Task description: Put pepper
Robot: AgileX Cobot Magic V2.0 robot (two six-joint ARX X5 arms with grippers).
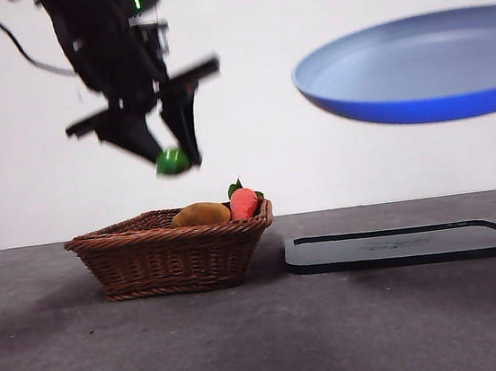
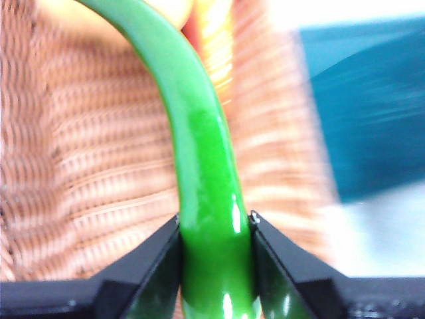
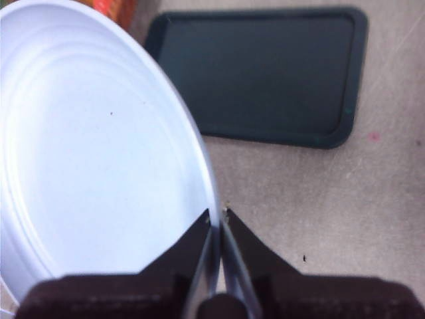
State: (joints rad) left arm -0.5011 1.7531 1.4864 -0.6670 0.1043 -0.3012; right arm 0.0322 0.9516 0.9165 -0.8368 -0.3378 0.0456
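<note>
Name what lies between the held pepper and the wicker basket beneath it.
Nothing: in the front view the pepper, clamped in the left gripper, hangs above the basket with only bare wall showing between them.

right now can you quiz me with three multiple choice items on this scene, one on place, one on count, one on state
1. Where is the glossy dark-green elongated pepper?
A. lying in the basket
B. held in the air above the brown woven wicker basket
C. on the tray

2. How many items remain in the basket?
A. two
B. none
C. four

3. What state is the round blue plate in?
A. flat on the table
B. resting on the black rectangular tray
C. held aloft by its rim

Answers:
1 B: the left gripper has its fingers clamped on it above the basket.
2 A: an orange-yellow lump and a red fruit.
3 C: the right gripper pinches its rim.
</note>
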